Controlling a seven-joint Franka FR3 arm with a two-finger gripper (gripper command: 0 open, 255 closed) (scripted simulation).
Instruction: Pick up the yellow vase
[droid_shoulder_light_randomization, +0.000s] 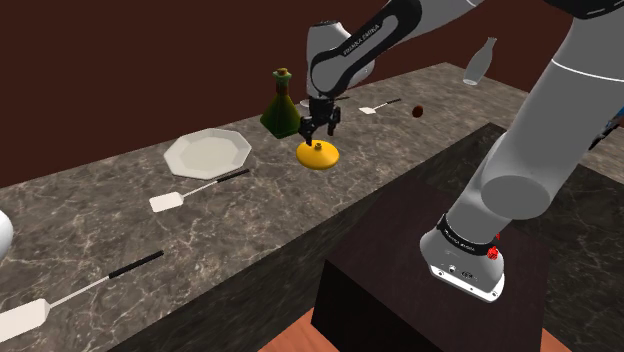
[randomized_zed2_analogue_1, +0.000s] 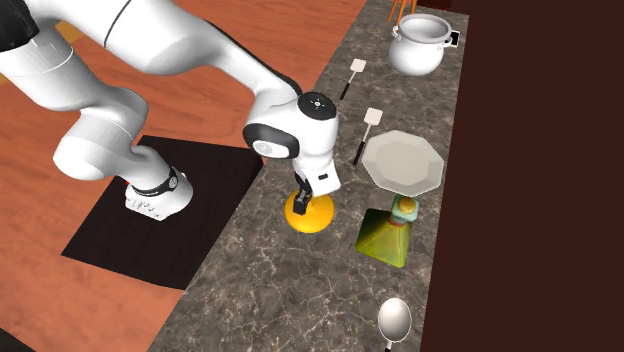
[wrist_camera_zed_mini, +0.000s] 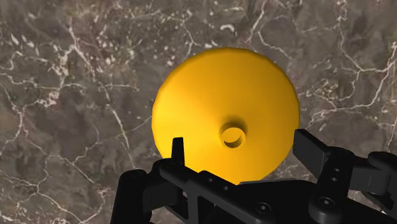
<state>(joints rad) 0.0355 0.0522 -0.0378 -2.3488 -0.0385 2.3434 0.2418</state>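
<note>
I see the yellow vase (wrist_camera_zed_mini: 222, 95), squat and round with a small neck hole, standing on the dark, white-veined marble counter (droid_shoulder_light_randomization: 250, 235) directly beneath my hand (droid_shoulder_light_randomization: 319, 137), whose fingers are spread apart, not touching it. A dark brown wall (droid_shoulder_light_randomization: 120, 60) runs behind the counter.

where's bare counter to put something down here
Bare marble between the near spatula and the spatula by the plate, and from the yellow vase to the counter edge. Crowded where plate, green bottle and vase sit together.
</note>
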